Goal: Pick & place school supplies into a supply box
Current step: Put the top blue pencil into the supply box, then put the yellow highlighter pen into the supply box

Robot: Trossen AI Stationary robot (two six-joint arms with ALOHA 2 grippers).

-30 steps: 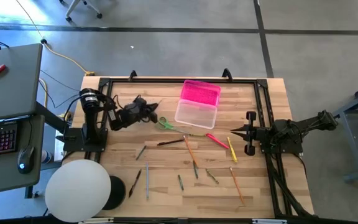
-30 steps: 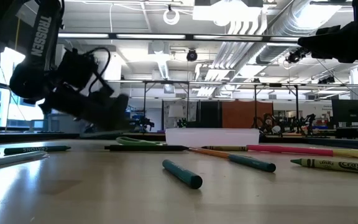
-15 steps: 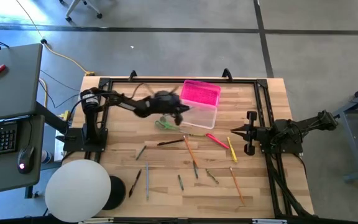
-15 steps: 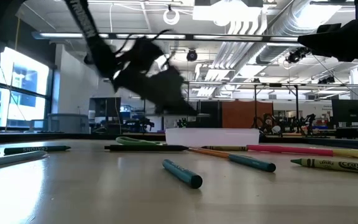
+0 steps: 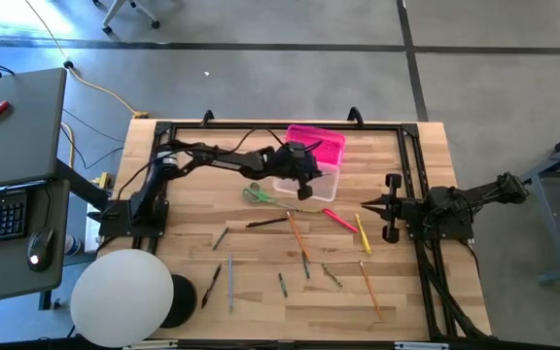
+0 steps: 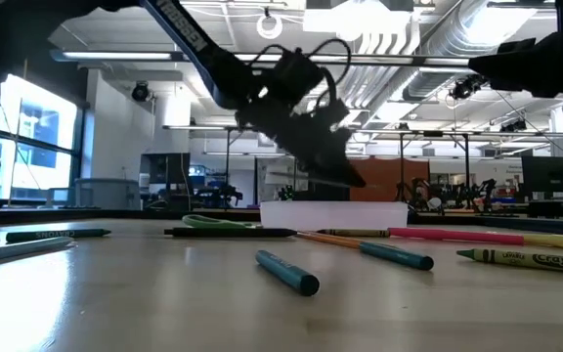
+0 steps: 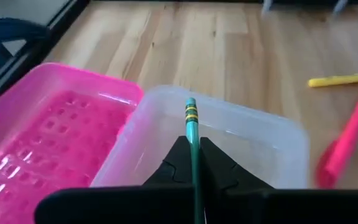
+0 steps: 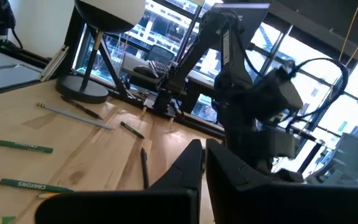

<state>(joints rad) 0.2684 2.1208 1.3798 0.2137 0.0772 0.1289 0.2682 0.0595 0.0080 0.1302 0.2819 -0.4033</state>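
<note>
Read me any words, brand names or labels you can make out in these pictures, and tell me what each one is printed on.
"Crayola": on the green crayon lying at the table's right edge in the low view.
"CRAYONS": on a green crayon on the wood in the right wrist view.
White lettering on the left arm: too partial to read.
Print on the dark green crayon at the left of the low view: too blurred.

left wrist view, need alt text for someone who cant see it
The left gripper, shut on a teal pencil, holds it above the clear base of the open supply box, whose pink lid lies alongside. Beyond the box, a pink marker and a yellow pen lie on the wooden table.
</note>
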